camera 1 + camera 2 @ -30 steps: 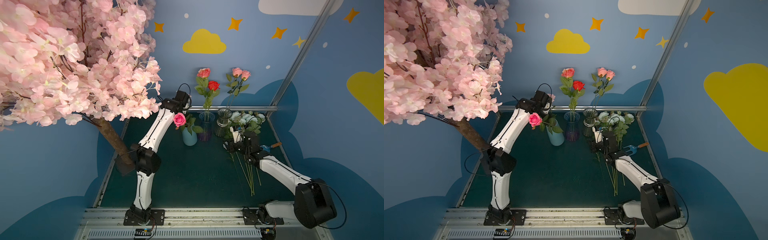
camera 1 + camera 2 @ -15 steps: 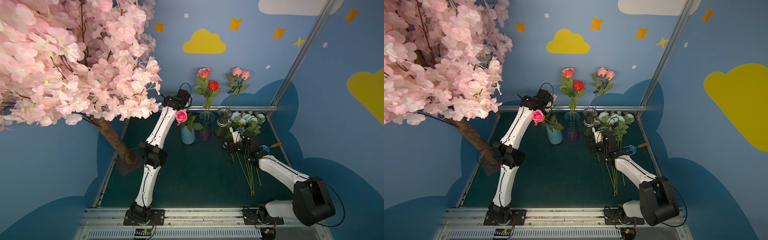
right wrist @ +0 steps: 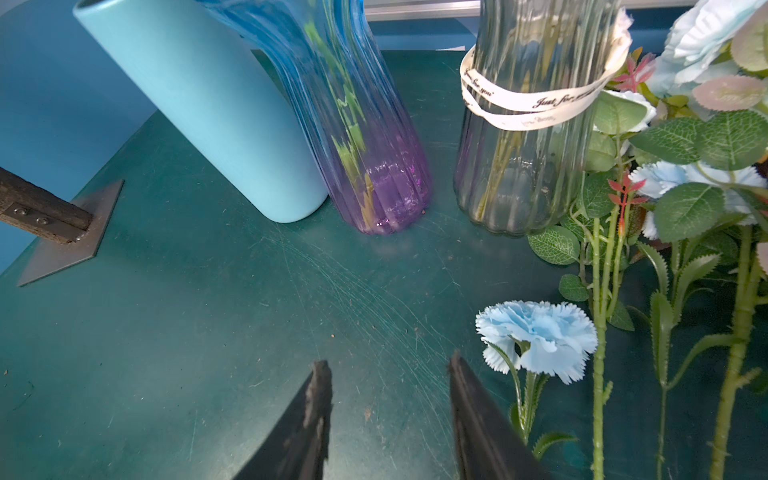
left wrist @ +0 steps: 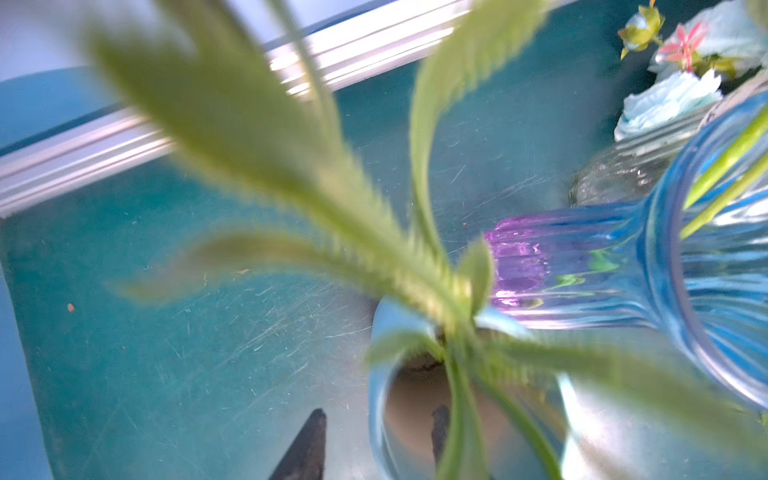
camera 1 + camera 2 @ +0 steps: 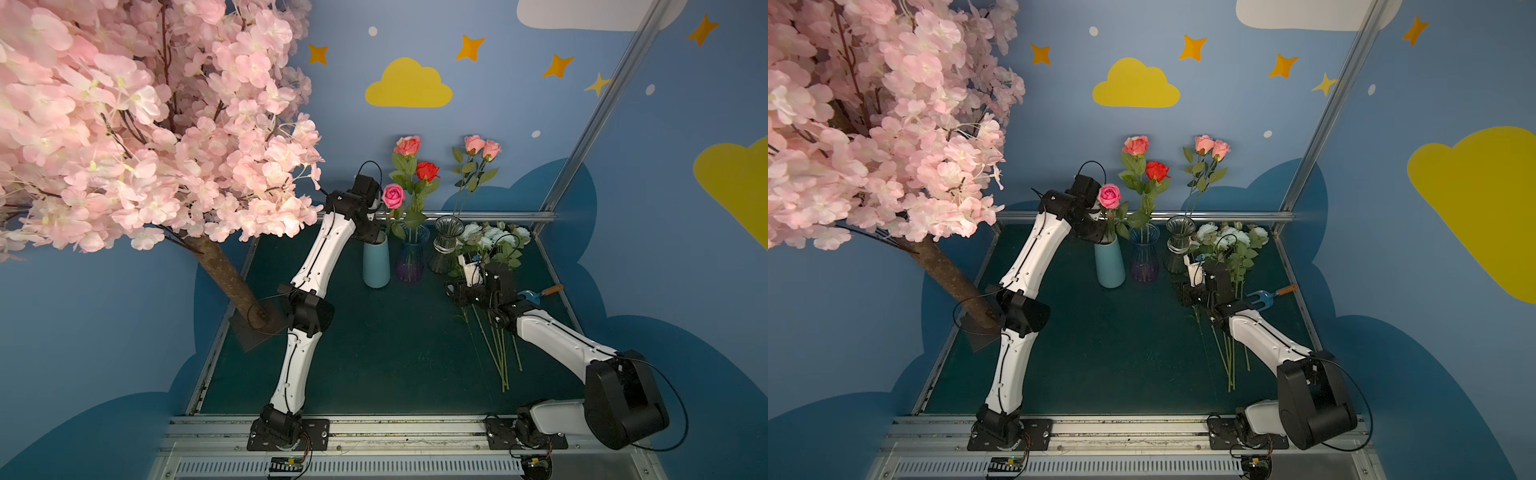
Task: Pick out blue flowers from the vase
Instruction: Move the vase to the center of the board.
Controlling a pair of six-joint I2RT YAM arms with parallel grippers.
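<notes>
Gaping beside the blue flowers [image 3: 536,336] — right pincer [image 3: 387,362], low over the mat [image 3: 199,316].

The cream ribbon [image 3: 540,102] around the clear glass vase [image 3: 528,174] reads "Just for…" — rest unreadable.

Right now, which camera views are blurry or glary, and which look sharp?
Left wrist view: leaves near the lens are smeared and out of focus; the purple-tinted vase shows bright glare. Right wrist view: sharp, the blue flower crisp and the ribbon lettering partly legible. Both top views: in focus, though the table looks dim.
</notes>
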